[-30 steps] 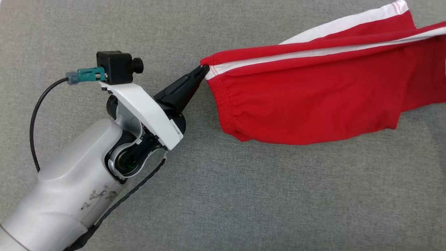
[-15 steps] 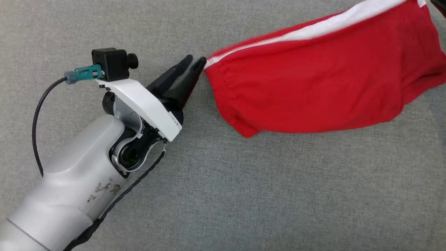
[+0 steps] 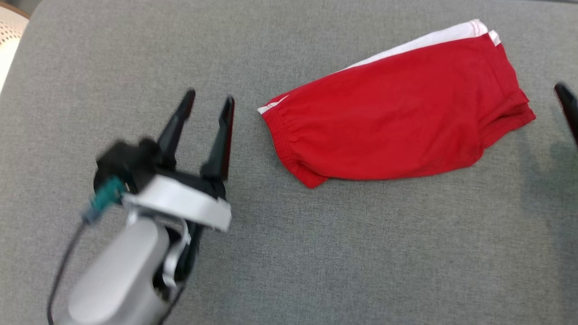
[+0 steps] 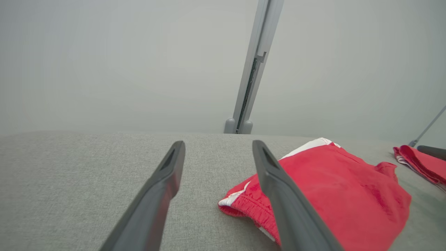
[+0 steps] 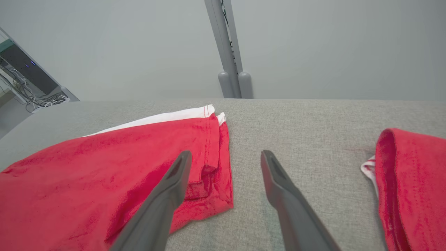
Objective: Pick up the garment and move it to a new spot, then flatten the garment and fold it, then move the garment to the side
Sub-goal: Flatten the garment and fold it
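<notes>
The red shorts (image 3: 393, 122) lie folded flat on the grey cloth surface (image 3: 316, 253), in the upper right part of the head view, with nothing touching them. Their gathered waistband (image 3: 289, 144) faces the robot's left, and a white stripe (image 3: 433, 40) runs along the far edge. The left claw (image 3: 209, 96) sits just beside the waistband end, apart from it. Its two dark fingers are spread wide and hold nothing, and it is blurred in the head view. The right claw (image 5: 225, 155) is near the hem end of the shorts, fingers likewise released and empty. In its wrist view one finger crosses in front of the hem corner, the other stands over bare cloth, and whether either touches the surface cannot be told. A second red garment (image 5: 407, 188) lies on the surface farther right, well apart from the shorts. Behind the surface's far edge a grey upright post (image 5: 228, 52) rises against a pale wall.
</notes>
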Motion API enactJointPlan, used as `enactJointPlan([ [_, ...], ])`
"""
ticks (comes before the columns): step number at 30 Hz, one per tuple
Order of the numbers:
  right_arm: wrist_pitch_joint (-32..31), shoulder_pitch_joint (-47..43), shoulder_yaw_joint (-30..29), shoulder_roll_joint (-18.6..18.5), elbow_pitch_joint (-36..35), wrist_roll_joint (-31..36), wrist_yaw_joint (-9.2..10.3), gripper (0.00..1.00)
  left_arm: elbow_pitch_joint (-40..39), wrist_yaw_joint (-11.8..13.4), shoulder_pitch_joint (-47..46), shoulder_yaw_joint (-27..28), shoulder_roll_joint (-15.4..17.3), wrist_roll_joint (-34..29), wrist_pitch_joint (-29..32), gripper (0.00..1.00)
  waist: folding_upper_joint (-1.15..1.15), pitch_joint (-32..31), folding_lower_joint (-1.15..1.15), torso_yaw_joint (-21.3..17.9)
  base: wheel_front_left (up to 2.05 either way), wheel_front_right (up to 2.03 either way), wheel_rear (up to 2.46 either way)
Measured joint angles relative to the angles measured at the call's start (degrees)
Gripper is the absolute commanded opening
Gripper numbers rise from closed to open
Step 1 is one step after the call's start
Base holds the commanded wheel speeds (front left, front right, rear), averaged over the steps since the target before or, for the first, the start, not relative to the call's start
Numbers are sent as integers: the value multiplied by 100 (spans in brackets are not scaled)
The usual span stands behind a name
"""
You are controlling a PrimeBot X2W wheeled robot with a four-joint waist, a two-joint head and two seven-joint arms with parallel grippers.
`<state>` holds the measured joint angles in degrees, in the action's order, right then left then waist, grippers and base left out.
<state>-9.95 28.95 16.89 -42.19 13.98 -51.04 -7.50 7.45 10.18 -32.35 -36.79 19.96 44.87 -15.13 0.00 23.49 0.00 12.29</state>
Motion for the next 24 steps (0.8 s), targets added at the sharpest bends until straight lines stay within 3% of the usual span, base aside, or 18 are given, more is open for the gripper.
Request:
enactJointPlan([
  [4,301,-482,-148,327,187,-168,1,100,-692,328,1018,497,-341,-1120,4,100,0,-227,0,-11,0,0,0],
  [9,308,-446,-434,653,702,-450,1,100,-1044,453,1753,686,-736,-2127,4,100,0,-387,0,165,0,0,0],
  [16,-608,280,-386,652,1735,-142,1,100,-1021,354,2056,737,-1070,-2938,4,100,0,-456,0,572,0,0,0],
  [24,-2105,1065,-81,488,2685,703,0,100,-879,108,2145,857,-1367,-3192,4,100,0,-381,0,952,0,0,0],
])
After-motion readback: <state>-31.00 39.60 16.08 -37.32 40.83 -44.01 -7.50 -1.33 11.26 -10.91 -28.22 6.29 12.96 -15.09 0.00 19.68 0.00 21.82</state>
